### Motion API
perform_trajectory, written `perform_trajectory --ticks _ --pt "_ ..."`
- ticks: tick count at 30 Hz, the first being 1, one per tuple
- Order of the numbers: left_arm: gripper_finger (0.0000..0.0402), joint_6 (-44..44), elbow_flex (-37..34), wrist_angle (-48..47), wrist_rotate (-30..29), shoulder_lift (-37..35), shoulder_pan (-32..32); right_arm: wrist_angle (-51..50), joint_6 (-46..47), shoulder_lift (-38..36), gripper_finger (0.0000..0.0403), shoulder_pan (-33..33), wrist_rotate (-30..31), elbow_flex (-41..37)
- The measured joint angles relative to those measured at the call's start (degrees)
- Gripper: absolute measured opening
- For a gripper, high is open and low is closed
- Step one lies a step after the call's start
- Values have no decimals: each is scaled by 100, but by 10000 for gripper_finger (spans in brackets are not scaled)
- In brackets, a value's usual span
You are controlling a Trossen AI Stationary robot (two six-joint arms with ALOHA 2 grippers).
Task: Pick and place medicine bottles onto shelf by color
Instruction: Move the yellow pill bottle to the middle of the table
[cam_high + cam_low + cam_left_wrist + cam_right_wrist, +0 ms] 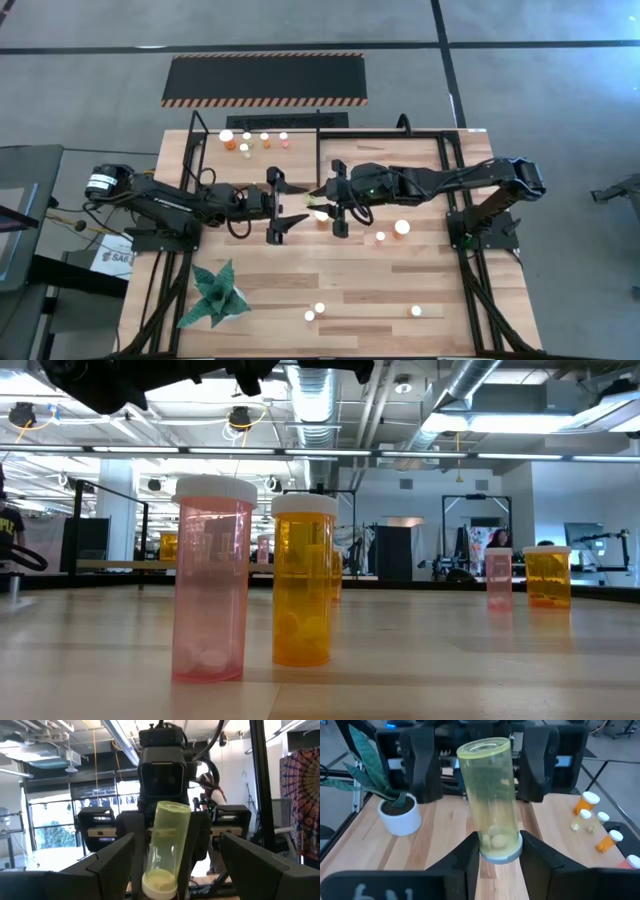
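Over the middle of the wooden surface (420, 300), the right claw (500, 851) is clamped on the cap end of a yellow-green medicine bottle (490, 795), held up off the wood. Facing it, the left claw (288, 205) gapes wide, its fingers either side of the bottle without gripping it.

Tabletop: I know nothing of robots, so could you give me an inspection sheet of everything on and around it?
Surface: light wooden tabletop, bare between items.
Job's things: pale yellow-green plastic bottle held mid-table; cluster of small white-capped bottles at the far edge; others stand scattered, among them a pink bottle and an orange bottle.
Clutter: green potted plant near the left front.
Grippers: right gripper has its fingers shut on the yellow-green bottle's cap end; left gripper faces it, fingers open either side.
Cables: black cable loops on the left arm.
Surroundings: black hazard-striped panel; a person far behind.
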Motion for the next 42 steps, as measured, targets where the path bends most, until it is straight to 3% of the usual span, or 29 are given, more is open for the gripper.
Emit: perform_trajectory --ticks 9,20,33,42 --pt "277 32 411 82 2 634 0 -106 3 0 137 13 0 0" --pt "275 55 417 174 -92 631 0 -302 4 0 137 114 2 0" --pt "185 24 417 117 -90 629 0 -411 104 0 138 114 4 0" --pt "151 57 413 115 -70 629 0 -549 213 0 136 109 9 0"
